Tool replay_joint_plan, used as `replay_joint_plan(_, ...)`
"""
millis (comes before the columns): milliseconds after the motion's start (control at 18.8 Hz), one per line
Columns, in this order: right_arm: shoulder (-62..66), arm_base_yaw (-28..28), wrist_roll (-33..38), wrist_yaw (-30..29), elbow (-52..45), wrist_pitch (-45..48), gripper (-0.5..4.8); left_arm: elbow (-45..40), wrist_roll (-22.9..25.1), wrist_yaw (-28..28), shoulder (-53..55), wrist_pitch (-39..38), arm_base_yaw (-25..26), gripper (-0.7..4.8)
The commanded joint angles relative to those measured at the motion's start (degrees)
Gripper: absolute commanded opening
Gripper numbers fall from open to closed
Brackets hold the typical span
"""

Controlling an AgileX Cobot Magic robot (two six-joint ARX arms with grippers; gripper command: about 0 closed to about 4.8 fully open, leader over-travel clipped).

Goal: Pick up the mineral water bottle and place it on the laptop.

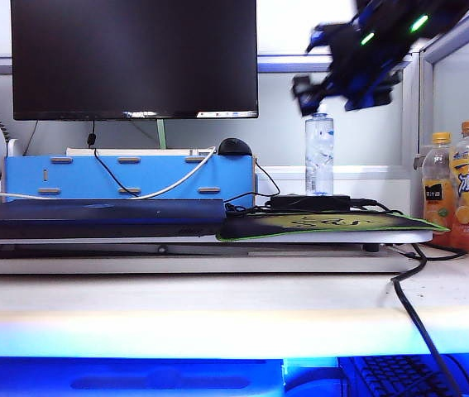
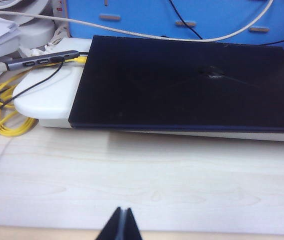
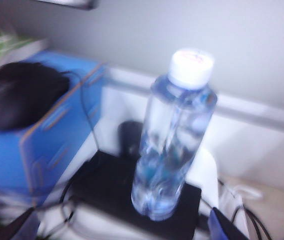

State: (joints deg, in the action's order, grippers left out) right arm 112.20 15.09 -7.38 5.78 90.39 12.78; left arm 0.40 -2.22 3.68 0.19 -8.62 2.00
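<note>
Right claw (image 1: 321,98) apparently spread, poised above mineral water bottle (image 1: 319,154); left claw (image 2: 121,225) together, low

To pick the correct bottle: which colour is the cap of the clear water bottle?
White. The cap shows best in the right wrist view.

Right gripper (image 1: 304,93) open, left gripper (image 2: 121,225) seemingly shut.

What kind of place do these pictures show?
Probably an office desk or computer workstation: a big black monitor, a closed laptop on a white stand and a mouse pad crowd the table.
</note>
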Motion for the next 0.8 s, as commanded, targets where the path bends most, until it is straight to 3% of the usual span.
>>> replay_joint_plan(53,5.99,-0.04,-0.24,5.64,7.32,1.4,4.79,0.0,0.09,0.2,-0.13,-0.09,0.0,-0.02)
replay_joint_plan(426,17.0,-0.24,-0.17,8.59,22.67,-4.13,4.79,0.0,0.09,0.2,-0.13,-0.09,0.0,-0.02)
replay_joint_plan(799,21.18,-2.34,0.57,8.94,26.62,-5.75,4.79,0.0,0.09,0.2,-0.13,-0.09,0.0,-0.02)
